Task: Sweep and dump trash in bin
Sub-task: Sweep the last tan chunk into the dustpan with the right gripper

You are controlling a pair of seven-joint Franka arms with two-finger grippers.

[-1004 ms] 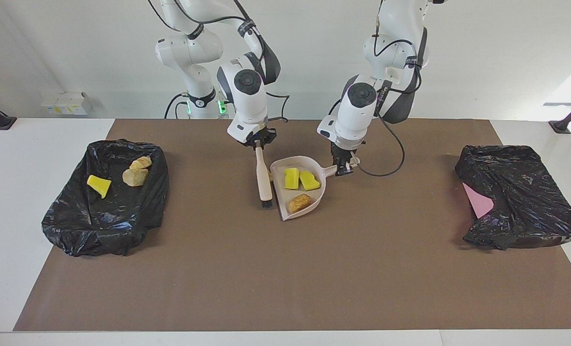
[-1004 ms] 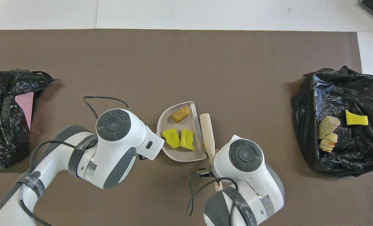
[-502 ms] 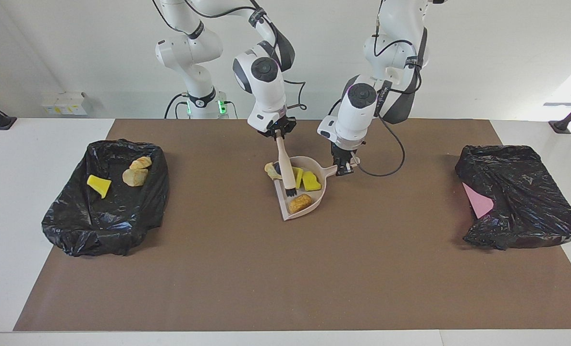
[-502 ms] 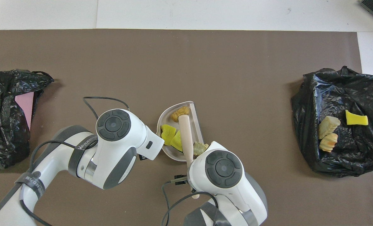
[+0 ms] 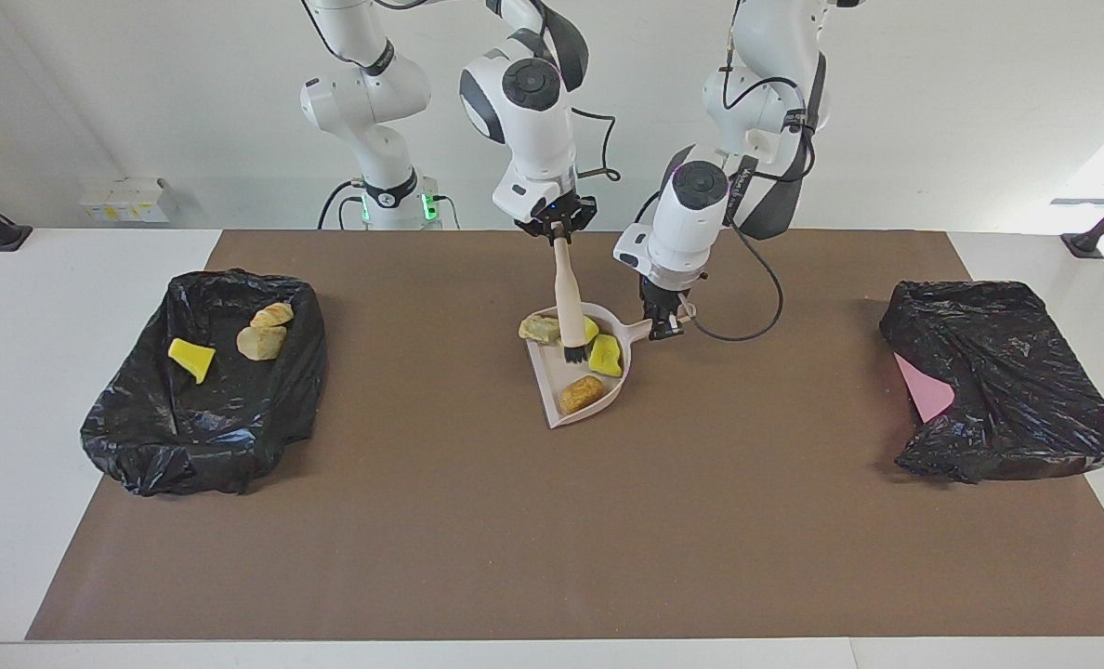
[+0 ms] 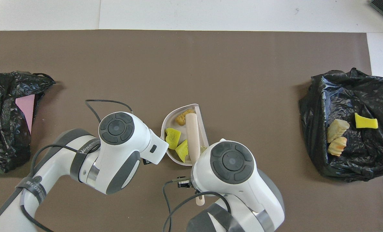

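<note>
My right gripper (image 5: 558, 232) is shut on the top of the beige brush (image 5: 568, 297), which slants at a shallow angle with its dark bristles over the beige dustpan (image 5: 549, 390). My left gripper (image 5: 665, 325) is shut on the dustpan's handle. The pan holds two yellow scraps (image 5: 605, 353) (image 6: 172, 137) and a brown lump (image 5: 580, 393). A tan lump (image 5: 538, 327) sits at the pan's mouth, at the end nearer the robots. In the overhead view the brush handle (image 6: 192, 135) lies over the pan (image 6: 169, 124), and both grippers are hidden under their wrists.
A black-bagged bin (image 5: 143, 437) at the right arm's end holds a yellow scrap (image 5: 190, 358) and two tan lumps (image 5: 260, 342). It also shows in the overhead view (image 6: 317, 106). Another black-bagged bin (image 5: 1007, 381) with a pink patch (image 5: 924, 390) stands at the left arm's end.
My right gripper rose and moved toward the left arm, lifting the slanted brush over the pan. The bristles swept from beside the pan into it, bringing a tan lump and shifting the yellow scraps. The dustpan stayed put.
</note>
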